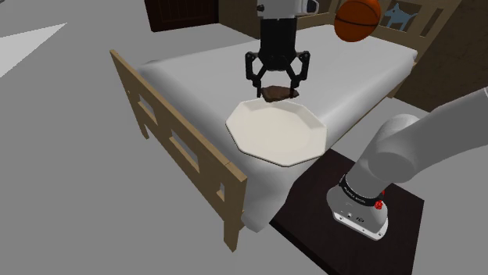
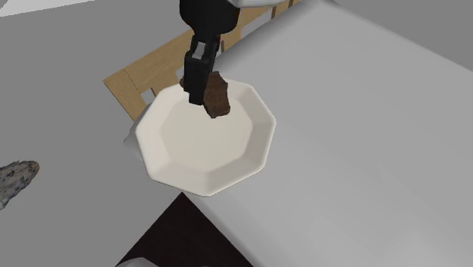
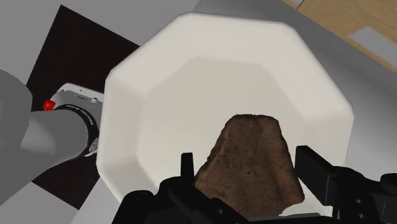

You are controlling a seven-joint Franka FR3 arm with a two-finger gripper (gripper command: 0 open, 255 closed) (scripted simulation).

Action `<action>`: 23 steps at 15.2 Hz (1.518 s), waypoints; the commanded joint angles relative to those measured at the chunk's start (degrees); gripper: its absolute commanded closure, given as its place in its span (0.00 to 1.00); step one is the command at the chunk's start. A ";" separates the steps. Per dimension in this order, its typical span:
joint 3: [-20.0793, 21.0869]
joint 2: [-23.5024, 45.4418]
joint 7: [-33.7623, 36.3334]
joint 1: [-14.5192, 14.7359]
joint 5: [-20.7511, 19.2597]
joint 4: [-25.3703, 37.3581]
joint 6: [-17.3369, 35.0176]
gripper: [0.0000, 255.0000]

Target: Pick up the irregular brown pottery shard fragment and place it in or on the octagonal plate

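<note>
**Shard Clamped Over the Plate**

1. Gripper state. The black gripper (image 1: 275,84) points straight down over the far edge of the white octagonal plate (image 1: 270,137), as the shoulder view shows it. Its jaws are closed on the brown shard (image 1: 275,94). In the wrist view one black finger (image 3: 316,167) presses each side of the rough, roughly trapezoidal fragment.

2. Shard position. The shard hangs from the fingertips within the plate's outline. In the second exterior view it lies over the flat inner area of the plate, near the rim closest to the wooden footboard (image 2: 140,83). The pictures do not show whether its lower edge touches the plate.

3. Plate position. The plate rests flat on the grey bed (image 1: 352,66). It sits close to the corner where the mattress edge meets the footboard.

4. Surroundings, referenced to the plate.
   - The dark stand (image 1: 305,211) sits on the floor just beside the bed edge nearest the plate.
   - The white arm (image 1: 414,148) rises from the stand and arches over the plate.
   - An orange basketball (image 1: 357,19) appears well beyond the plate, toward the headboard end.
</note>
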 commanded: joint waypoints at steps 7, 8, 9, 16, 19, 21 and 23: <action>1.26 -2.64 -0.14 0.82 1.47 -7.44 4.98 1.00; 1.38 -2.70 -0.28 0.86 1.55 -8.24 5.71 1.00; 1.50 -2.75 -0.42 0.89 1.64 -9.03 6.44 1.00; 2.28 -2.77 -1.22 1.07 2.20 -13.51 10.87 1.00; 2.28 -2.77 -1.22 1.07 2.20 -13.51 10.87 1.00; 2.28 -2.77 -1.22 1.07 2.20 -13.51 10.87 1.00; 2.28 -2.77 -1.22 1.07 2.20 -13.51 10.87 0.00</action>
